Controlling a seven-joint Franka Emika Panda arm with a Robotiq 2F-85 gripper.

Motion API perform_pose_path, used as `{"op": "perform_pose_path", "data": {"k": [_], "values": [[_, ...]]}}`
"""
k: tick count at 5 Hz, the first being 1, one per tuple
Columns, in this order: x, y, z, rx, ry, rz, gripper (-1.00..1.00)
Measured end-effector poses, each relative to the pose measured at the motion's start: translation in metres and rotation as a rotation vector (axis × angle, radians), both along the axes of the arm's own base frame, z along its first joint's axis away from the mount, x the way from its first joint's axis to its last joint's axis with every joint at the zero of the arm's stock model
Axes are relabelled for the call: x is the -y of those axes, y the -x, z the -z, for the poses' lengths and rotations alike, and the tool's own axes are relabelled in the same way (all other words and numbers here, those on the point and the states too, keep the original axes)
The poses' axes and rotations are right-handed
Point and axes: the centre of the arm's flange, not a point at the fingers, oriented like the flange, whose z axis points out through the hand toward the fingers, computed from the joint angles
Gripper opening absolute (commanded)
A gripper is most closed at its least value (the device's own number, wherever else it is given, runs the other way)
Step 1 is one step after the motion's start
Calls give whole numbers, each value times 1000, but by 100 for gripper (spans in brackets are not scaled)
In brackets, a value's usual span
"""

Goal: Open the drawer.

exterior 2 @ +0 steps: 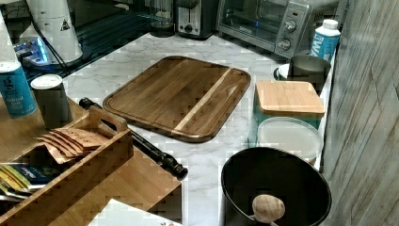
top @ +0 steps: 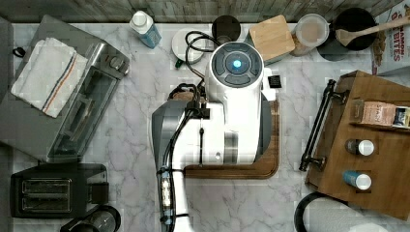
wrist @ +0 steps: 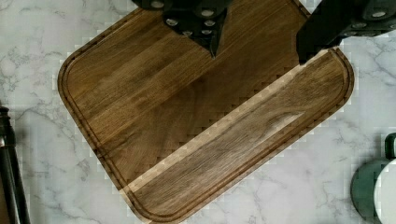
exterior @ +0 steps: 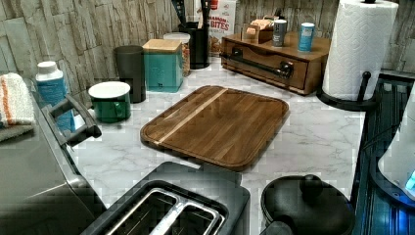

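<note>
Brown wooden drawer (exterior: 266,62) with black bar handle (exterior: 254,61); gripper (wrist: 257,51) fingers apart.

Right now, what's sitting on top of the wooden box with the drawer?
On the wooden box stand two small canisters, one dark and one blue, beside a wooden tray of packets. The drawer looks shut, so its contents are hidden.

White Panda arm (top: 232,121) folded high, wrist pointing straight down, fingers (wrist: 212,39) partly open, holding nothing
</note>
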Motion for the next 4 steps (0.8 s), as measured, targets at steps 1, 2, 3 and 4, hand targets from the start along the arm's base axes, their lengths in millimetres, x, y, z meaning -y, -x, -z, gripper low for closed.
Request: {"op": "perform_pose_path", "data": {"k": [1, 2, 3, 4], "values": [[0, 0, 3, 2, -1, 0, 100], [0, 2, 8, -9, -2, -3, 100], [3, -3, 19, 59, 22, -11, 100], [10, -3, 35, 106, 63, -90, 100]]}}
